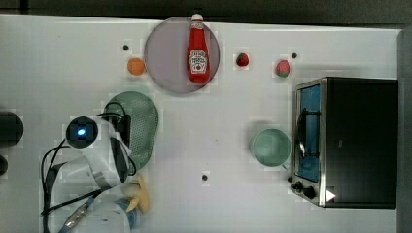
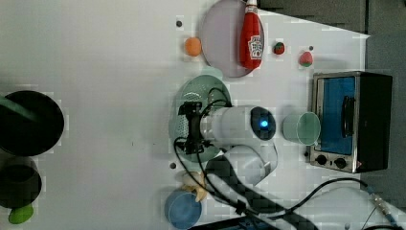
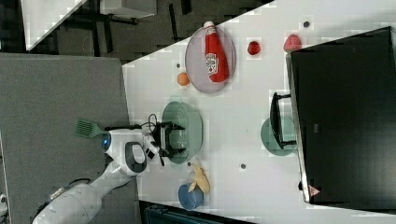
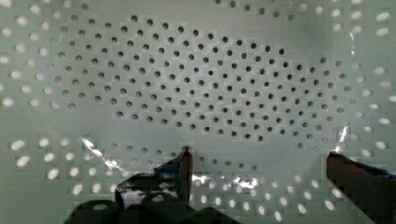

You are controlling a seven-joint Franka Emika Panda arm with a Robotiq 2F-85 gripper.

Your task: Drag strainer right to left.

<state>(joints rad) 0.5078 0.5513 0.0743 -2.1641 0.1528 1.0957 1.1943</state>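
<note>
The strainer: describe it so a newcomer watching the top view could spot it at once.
Start at the big round grey plate carrying the ketchup bottle. Just below it toward the top view's left lies the strainer, partly under the robot's open gripper. It is oval and dotted with holes, unlike the smaller smooth round green bowl beside the toaster oven.

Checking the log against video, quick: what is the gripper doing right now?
Gripper: open, holding nothing, its fingers down inside the pale sage-green oval plastic strainer.
</note>
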